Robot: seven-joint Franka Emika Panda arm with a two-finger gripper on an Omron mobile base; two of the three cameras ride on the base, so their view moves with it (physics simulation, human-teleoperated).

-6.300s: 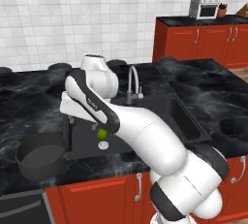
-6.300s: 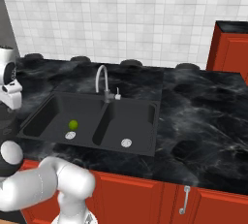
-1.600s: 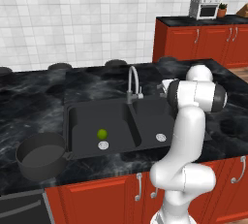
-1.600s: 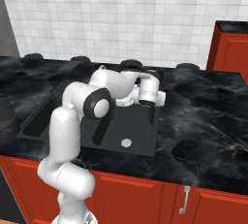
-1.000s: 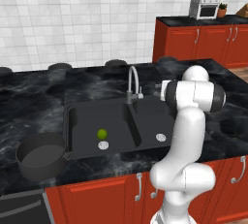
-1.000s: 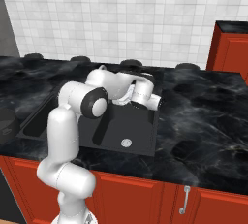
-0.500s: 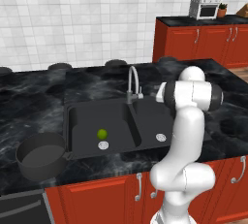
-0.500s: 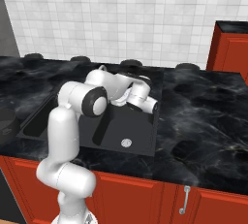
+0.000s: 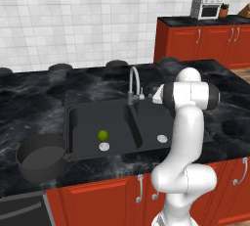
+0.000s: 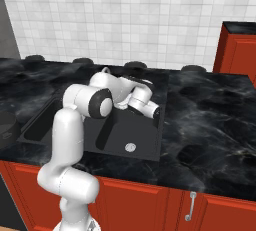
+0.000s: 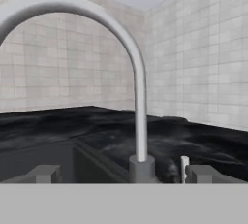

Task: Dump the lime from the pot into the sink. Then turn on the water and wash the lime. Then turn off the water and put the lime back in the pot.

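Lime: we see the small round yellow-green lime [image 9: 102, 135] on the floor of the left basin of the black double-basin sink [image 9: 146, 142], just beside the silver drain [image 9: 104, 146].
Pot: the round dark grey metal pot [image 9: 41, 157] stands on the black marble table [image 9: 34, 102], left of the sink and well apart from the fruit.
Fingers: our gripper [image 11: 123, 173] is spread wide, empty, level with the base of the curved grey gooseneck faucet [image 11: 138, 121].
Risk: we judge an advance could strike the faucet stem and miss the small lever [image 11: 184, 168] beside it.
Room: open table behind; the tiled wall [image 9: 73, 19] closes the far side.
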